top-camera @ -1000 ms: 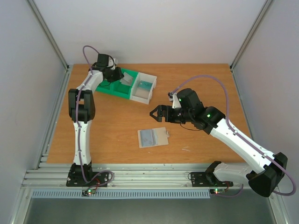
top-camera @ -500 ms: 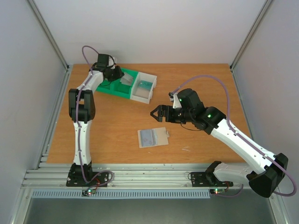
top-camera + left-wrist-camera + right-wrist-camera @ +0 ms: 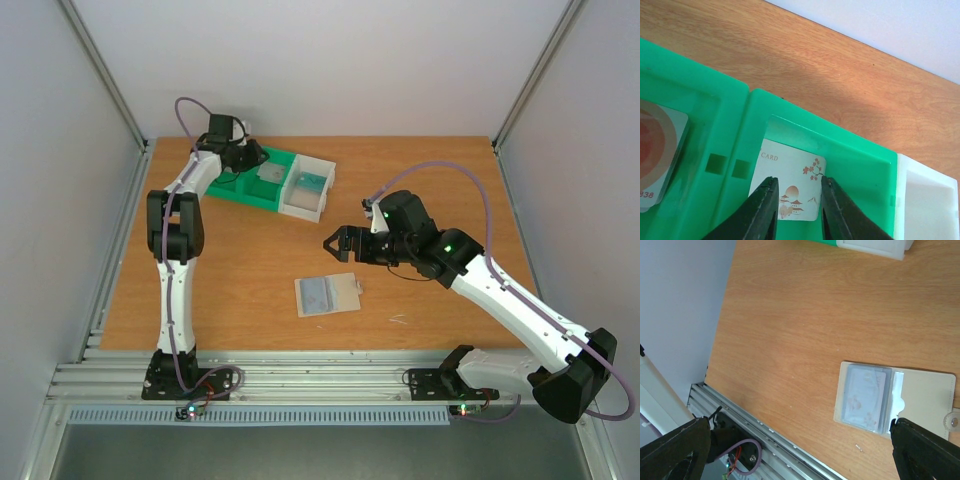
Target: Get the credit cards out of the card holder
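1. Top view: the left arm reaches to the far left of the brown wooden counter (image 3: 420, 160). The left end effector (image 3: 252, 157) hangs over the green part of the green-and-white plastic compartment tray (image 3: 245, 193). A small white credit card (image 3: 268, 172) lies flat in a green compartment. The flat rectangular card holder (image 3: 327, 294), a pale blue-grey translucent sleeve beside a cream panel, lies near the middle of the counter, well apart from the tray. The right end effector (image 3: 328, 243) hangs near the holder, released and empty, with its jaws spread wide.

2. Left wrist view: the left end effector (image 3: 797, 202) is released. Its black fingers (image 3: 765, 210) stand a little apart and pinch nothing. The white credit card (image 3: 790, 187), printed with red blossoms and a pagoda, lies flat on the compartment floor below them. In the next green compartment to the left lies a pale card (image 3: 657, 155) bearing a large reddish disc.

3. Right wrist view: the right end effector (image 3: 799, 435) is wide open above bare counter (image 3: 790, 330). The card holder (image 3: 920, 400) lies open to the right. A card with faint reddish marks shows through its translucent sleeve.
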